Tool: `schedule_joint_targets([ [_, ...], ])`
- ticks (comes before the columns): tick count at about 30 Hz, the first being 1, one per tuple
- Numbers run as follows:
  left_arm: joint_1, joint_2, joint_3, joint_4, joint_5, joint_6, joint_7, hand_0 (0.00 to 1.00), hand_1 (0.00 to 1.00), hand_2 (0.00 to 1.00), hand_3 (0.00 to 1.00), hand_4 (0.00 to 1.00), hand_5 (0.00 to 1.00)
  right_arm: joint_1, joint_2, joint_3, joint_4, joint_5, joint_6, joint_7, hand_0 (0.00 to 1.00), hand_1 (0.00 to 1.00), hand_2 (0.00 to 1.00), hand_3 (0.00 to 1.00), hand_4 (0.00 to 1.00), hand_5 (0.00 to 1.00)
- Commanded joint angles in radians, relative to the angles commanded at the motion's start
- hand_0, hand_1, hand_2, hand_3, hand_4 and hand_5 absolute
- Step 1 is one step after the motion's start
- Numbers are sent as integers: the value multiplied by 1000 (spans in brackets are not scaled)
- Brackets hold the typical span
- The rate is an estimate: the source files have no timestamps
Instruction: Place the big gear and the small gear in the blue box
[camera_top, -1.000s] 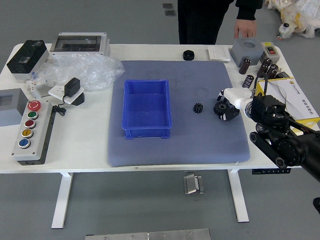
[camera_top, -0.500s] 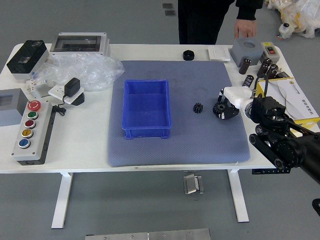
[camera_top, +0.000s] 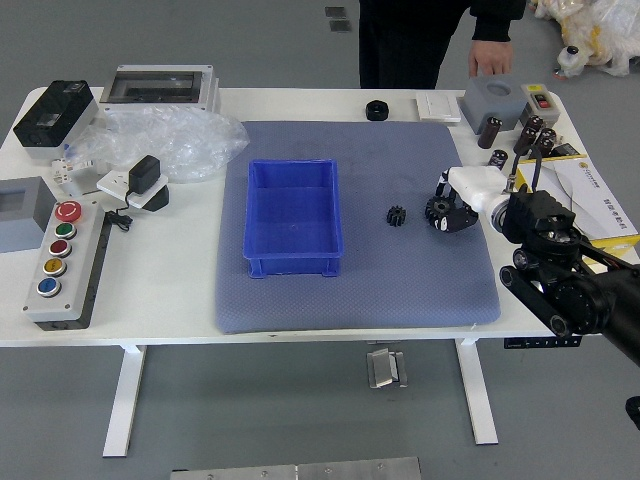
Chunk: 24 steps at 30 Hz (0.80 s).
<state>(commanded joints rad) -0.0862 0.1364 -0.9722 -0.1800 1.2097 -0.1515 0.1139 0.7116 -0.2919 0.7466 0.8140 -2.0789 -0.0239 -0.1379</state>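
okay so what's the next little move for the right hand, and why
I'd probably secure the right hand's hold on the big gear before any lift. The hand is right at that gear, partly covering it, but the view doesn't settle whether it is gripped. The blue box stands off to the left, so a loose hold could drop the gear on the way.

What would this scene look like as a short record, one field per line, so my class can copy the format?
Surface: grey-blue mat on a white table
Container: blue box, on the mat, left of both gears
Small gear: on the mat, between box and big gear
Big gear: at the right hand, partly hidden; grip unclear
Left hand: out of view
Person: far side, one hand visible
Status: neither gear boxed
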Motion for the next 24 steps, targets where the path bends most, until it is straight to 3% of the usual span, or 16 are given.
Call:
schedule_joint_targets([
  [9, 0, 1, -5, 0, 0, 0, 0, 851, 820, 799, 823, 680, 301, 4, -27, 26, 65, -10, 8, -15, 592, 427, 414, 393, 639, 180],
  [17, 0, 3, -10, 0, 2, -1, 0, 851, 820, 799, 822, 680, 301, 11, -47, 42, 209, -30, 19, -41, 595, 425, 411, 387, 654, 167],
  [24, 1, 4, -13, 0, 5, -2, 1, 850, 820, 799, 823, 680, 301, 48, -21, 20, 320, -29, 37, -60, 595, 426, 411, 386, 660, 166],
])
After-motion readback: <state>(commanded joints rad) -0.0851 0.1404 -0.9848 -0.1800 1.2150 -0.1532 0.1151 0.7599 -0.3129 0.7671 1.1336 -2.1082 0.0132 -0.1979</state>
